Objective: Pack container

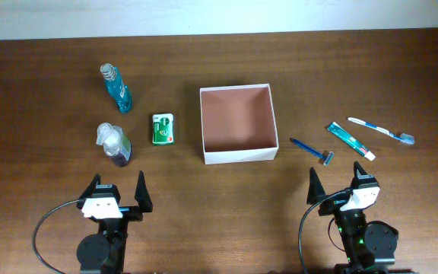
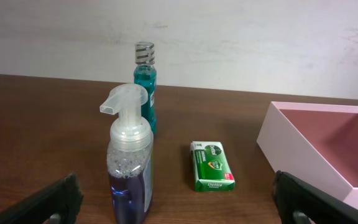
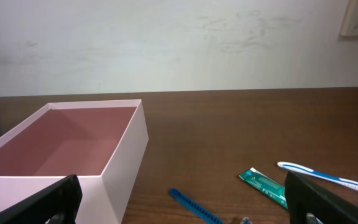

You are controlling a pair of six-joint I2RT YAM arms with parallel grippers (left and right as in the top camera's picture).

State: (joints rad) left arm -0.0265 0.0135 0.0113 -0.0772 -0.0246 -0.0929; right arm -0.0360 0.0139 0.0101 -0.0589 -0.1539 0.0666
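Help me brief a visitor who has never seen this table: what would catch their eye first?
The white-walled container with its reddish-brown inside, sitting empty mid-table, draws the eye first. To its left stand a teal mouthwash bottle and a pump soap bottle, with a green soap packet lying flat nearer it. To its right lie a blue razor, a toothpaste tube and a toothbrush, all outside it.
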